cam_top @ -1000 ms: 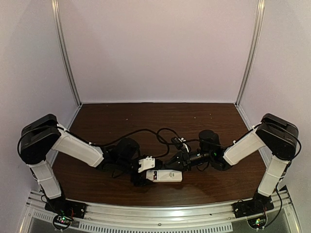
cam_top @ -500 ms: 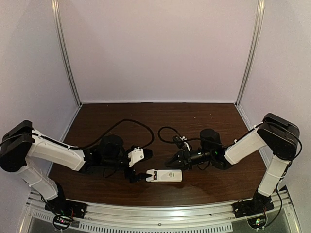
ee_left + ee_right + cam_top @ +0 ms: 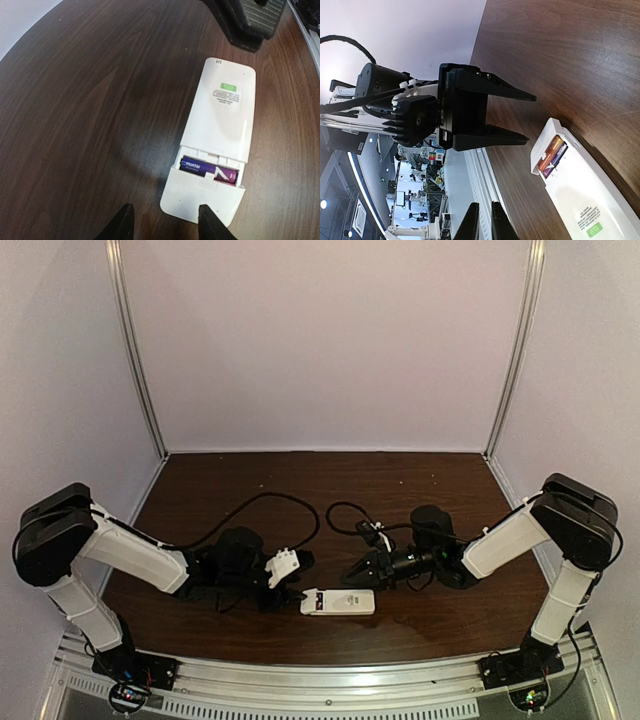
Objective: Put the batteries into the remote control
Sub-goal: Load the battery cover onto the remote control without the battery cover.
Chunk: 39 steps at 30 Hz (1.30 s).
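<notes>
1. White and lying buttons-down, the remote control [image 3: 345, 602] sits close to the middle of the table's [image 3: 220, 490] near edge, with its green label [image 3: 227, 92] facing up.
2. At the end toward the table's left edge, the cover [image 3: 200, 197] rests on the body but is not slid fully home.
3. Through the gap, the purple battery [image 3: 202, 169] and the orange battery [image 3: 549, 151] lie side by side inside the remote, seemingly seated.
4. The left pincer [image 3: 166, 206] hangs just beside the cover's outer end, fingers spread, pinching nothing.
5. Farther back, the right pincer [image 3: 484, 210] is near the remote's far side, fingers slightly apart and empty.
6. Loading looks done, so shutting the cover seems to be the step in hand. The next move calls for a push on the cover's end toward the label until the gap shuts, with the remote braced against sliding.
</notes>
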Available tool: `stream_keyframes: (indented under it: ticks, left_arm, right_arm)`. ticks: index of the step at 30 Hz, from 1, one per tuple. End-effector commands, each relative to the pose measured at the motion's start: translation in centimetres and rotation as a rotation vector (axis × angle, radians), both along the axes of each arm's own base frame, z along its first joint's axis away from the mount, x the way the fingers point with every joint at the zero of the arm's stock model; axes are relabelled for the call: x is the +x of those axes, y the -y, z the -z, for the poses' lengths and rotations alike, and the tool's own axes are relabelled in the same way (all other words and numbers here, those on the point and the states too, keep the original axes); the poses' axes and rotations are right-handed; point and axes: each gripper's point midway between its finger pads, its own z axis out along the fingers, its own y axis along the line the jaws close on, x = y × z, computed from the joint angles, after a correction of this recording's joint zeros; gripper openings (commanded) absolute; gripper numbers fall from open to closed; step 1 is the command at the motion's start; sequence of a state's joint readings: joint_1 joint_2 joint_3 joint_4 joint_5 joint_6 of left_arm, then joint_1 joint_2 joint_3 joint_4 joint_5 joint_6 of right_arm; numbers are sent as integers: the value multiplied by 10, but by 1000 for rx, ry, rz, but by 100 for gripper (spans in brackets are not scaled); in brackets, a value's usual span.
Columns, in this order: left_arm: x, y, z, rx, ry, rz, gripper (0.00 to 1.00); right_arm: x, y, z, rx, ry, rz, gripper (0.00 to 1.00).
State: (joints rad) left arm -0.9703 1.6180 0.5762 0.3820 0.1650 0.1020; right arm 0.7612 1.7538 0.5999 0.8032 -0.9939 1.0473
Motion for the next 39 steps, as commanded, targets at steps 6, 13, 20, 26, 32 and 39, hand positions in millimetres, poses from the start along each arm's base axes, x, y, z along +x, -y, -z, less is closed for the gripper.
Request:
stream_keyframes:
  ticks: [6, 13, 20, 26, 32, 39]
  left_arm:
    - [2, 16, 3, -11, -19, 49, 35]
    - [1, 22, 7, -1, -35, 77, 31]
    - [-1, 23, 17, 24, -59, 89, 28]
    - [-5, 26, 25, 87, -51, 104, 28]
    - [-7, 26, 33, 144, -44, 112, 29]
    - [-14, 20, 46, 227, -38, 135, 29]
  right_arm:
    - [5, -2, -11, 18, 41, 7, 11]
    - [4, -1, -8, 10, 37, 7, 11]
    - [4, -1, -6, 5, 34, 6, 11]
    - [5, -1, -3, -7, 35, 5, 11]
    - [6, 1, -2, -13, 33, 13, 11]
    - [15, 11, -11, 13, 29, 55, 11]
